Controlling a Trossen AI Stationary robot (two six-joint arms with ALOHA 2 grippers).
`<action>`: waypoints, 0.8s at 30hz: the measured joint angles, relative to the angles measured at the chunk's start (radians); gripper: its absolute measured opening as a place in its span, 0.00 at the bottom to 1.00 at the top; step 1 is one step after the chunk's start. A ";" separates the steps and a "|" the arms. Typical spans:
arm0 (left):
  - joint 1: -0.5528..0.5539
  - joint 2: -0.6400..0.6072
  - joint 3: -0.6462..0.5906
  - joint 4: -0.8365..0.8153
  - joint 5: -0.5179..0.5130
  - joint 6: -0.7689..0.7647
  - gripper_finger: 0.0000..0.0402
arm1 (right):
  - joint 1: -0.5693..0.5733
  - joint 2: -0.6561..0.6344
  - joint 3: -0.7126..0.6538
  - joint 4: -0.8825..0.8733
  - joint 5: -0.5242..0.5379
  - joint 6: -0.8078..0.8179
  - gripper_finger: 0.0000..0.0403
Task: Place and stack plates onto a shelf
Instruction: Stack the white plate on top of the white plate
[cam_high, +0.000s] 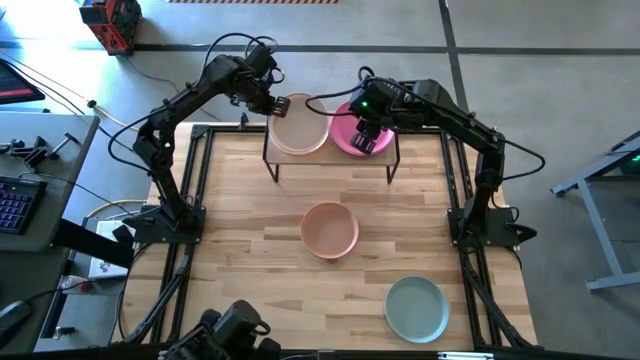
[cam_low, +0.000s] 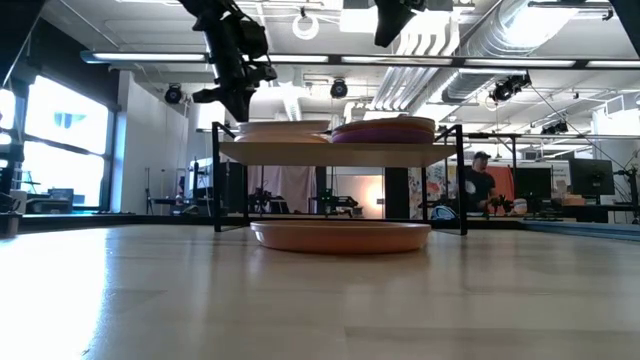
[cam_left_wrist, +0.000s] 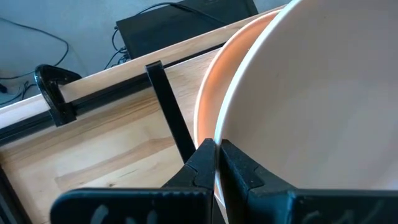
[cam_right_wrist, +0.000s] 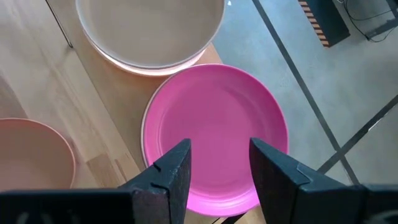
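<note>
The shelf (cam_high: 332, 152) is seen at the far edge of the table (cam_high: 250, 220), with two stacks of plates on its board. On its left half lies a pale beige plate (cam_high: 298, 132) topping a stack; how many plates lie under it cannot be made out clearly. Its rim is pinched by the left gripper (cam_high: 282, 104), whose jaws are clenched on the plate's edge at the shelf's far left corner — the left wrist view shows the fingers (cam_left_wrist: 200, 163) pressed together over the rim. On the right half a magenta plate (cam_right_wrist: 214, 127) tops the other stack. Above it the right gripper (cam_right_wrist: 219, 163) is held with jaws released, grasping nothing. A tan-pink plate (cam_high: 330, 229) rests mid-table, and a pale teal plate (cam_high: 417, 308) lies near the table's front right corner.
</note>
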 joint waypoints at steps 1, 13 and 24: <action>0.000 0.000 0.000 0.000 0.004 0.000 0.00 | 0.000 0.000 0.000 -0.002 0.000 0.000 0.34; 0.000 0.000 0.000 0.001 0.025 0.000 0.10 | 0.000 0.000 0.000 -0.014 -0.001 0.008 0.34; -0.010 -0.016 0.000 0.001 0.161 0.017 0.10 | 0.001 0.000 0.000 -0.014 -0.166 0.027 0.34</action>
